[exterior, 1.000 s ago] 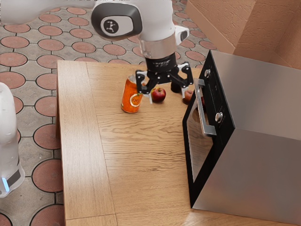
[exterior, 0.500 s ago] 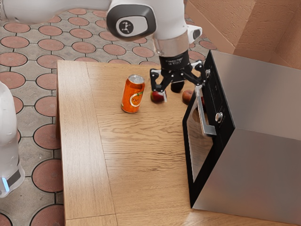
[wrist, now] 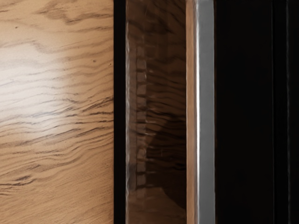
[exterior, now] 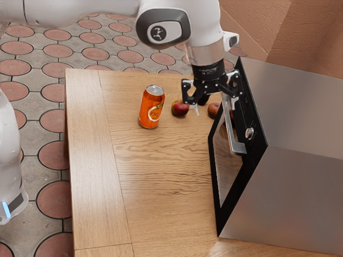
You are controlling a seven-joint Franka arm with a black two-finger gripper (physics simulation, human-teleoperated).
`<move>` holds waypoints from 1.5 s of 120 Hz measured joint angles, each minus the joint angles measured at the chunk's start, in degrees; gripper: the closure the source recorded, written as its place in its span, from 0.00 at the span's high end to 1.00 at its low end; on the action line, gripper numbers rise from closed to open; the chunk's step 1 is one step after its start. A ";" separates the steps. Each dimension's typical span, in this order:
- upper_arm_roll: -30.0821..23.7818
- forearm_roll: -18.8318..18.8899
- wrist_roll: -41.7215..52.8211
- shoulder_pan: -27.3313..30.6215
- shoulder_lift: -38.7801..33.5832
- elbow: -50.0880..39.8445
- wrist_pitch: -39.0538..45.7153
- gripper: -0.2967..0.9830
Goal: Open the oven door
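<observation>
Spread pincer (exterior: 215, 107) — near door handle (exterior: 230, 130)

A broad stretch of bare wood on the counter (exterior: 161, 182) lies in front of the oven door (exterior: 227, 168), leaving a hand room to pass along the handle's (exterior: 230, 131) near half. The crowding is at the far end: the orange can (exterior: 150, 110) stands upright there, with one apple (exterior: 180, 108) just beside it and another apple (exterior: 214, 110) near the door's edge, all low obstacles around the open gripper (exterior: 216, 107). Behind the handle, the oven's control panel (exterior: 257, 140) blocks the way, its nearer knob (exterior: 249, 133) jutting out. I can't tell whether a fingertip touches the handle.
</observation>
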 joint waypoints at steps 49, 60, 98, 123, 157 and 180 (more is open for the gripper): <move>0.08 0.13 2.37 0.31 2.63 1.21 1.24 0.77; 0.04 0.10 2.82 0.29 2.79 1.10 1.60 0.77; 0.08 -0.59 3.90 1.11 3.82 -0.63 2.90 0.77; 0.15 -0.93 4.34 1.49 3.87 -1.82 3.35 0.77; 0.19 -2.32 4.77 2.27 4.22 -3.82 3.58 0.77; 0.26 -3.05 4.96 2.64 4.63 -4.58 3.83 0.77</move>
